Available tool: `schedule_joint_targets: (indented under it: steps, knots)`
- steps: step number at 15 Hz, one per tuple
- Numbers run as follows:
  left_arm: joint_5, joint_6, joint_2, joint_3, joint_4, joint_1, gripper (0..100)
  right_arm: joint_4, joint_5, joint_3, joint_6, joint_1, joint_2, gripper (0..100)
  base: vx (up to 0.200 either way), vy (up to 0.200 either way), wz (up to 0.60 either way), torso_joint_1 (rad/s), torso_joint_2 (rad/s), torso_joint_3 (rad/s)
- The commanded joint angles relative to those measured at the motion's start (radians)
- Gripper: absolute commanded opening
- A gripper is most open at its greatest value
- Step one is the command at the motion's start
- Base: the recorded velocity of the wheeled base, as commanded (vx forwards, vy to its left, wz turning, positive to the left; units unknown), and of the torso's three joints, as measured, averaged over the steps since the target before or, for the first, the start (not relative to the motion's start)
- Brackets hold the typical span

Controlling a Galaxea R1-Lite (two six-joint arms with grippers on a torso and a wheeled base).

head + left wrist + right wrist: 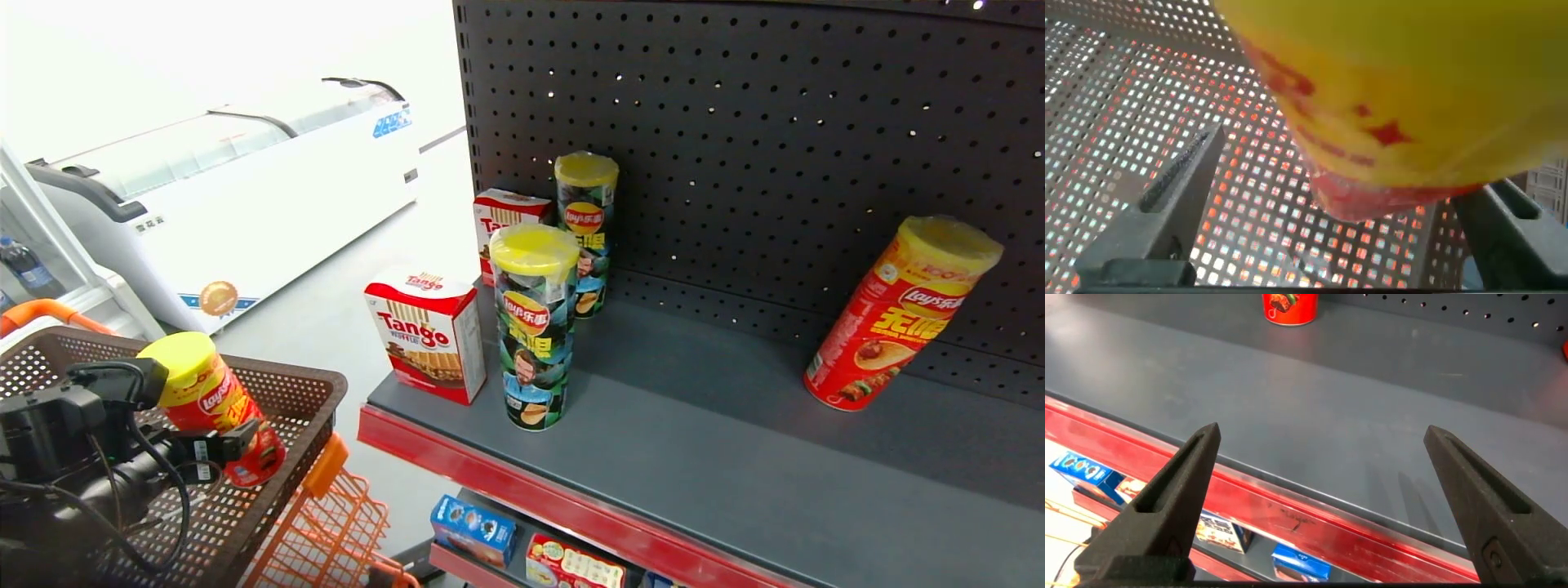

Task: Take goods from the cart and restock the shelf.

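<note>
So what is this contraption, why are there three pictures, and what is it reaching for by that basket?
It's a two-armed robot restocking a shop shelf. The big picture is from its head camera; the other two look out from each wrist. Its left gripper is open around a red crisp tube with a yellow lid at the brown cart basket. The right gripper hangs open above the shelf's front edge. On the shelf stand two green crisp tubes and two wafer boxes; another red tube stands in front of the pegboard.

Bright glare beyond the freezer (269,212); shelf (735,457) evenly lit.
</note>
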State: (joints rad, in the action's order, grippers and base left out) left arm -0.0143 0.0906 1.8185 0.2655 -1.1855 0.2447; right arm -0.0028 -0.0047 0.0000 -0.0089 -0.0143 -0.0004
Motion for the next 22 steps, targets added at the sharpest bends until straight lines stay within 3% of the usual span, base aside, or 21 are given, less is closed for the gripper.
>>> schedule_joint_targets:
  steps: [1,3,4,11,14,17,20,22]
  knots:
    - [-0.001,0.000,0.031,0.017,0.001,-0.007,100,0.000,0.000,0.000,0.000,0.000,0.000,100,0.000,0.000,0.00,0.000,0.00,0.000]
    - [-0.001,-0.002,0.042,0.029,-0.002,-0.027,100,0.000,0.000,0.000,0.000,0.000,0.000,100,0.000,0.000,0.00,0.000,0.00,0.000]
    - [-0.003,-0.003,0.044,0.057,-0.002,-0.030,0,0.000,0.000,0.000,0.000,0.000,0.000,100,0.000,0.000,0.00,0.000,0.00,0.000]
    - [-0.006,0.000,0.007,0.078,0.004,-0.030,0,0.000,0.000,0.000,0.000,0.000,0.000,100,0.000,0.000,0.00,0.000,0.00,0.000]
    - [-0.050,0.001,-0.108,0.077,0.043,-0.048,0,0.000,0.000,0.000,0.000,0.000,0.000,100,0.000,0.000,0.00,0.000,0.00,0.000]
    - [-0.046,0.004,-0.239,0.083,0.063,-0.104,0,0.000,0.000,0.000,0.000,0.000,0.000,100,0.000,0.000,0.00,0.000,0.00,0.000]
    - [-0.036,-0.006,-0.350,0.115,0.193,-0.194,0,0.000,0.000,0.000,0.000,0.000,0.000,100,0.000,0.000,0.00,0.000,0.00,0.000]
    - [-0.041,-0.008,-0.381,0.092,0.184,-0.257,0,0.000,0.000,0.000,0.000,0.000,0.000,100,0.000,0.000,0.00,0.000,0.00,0.000]
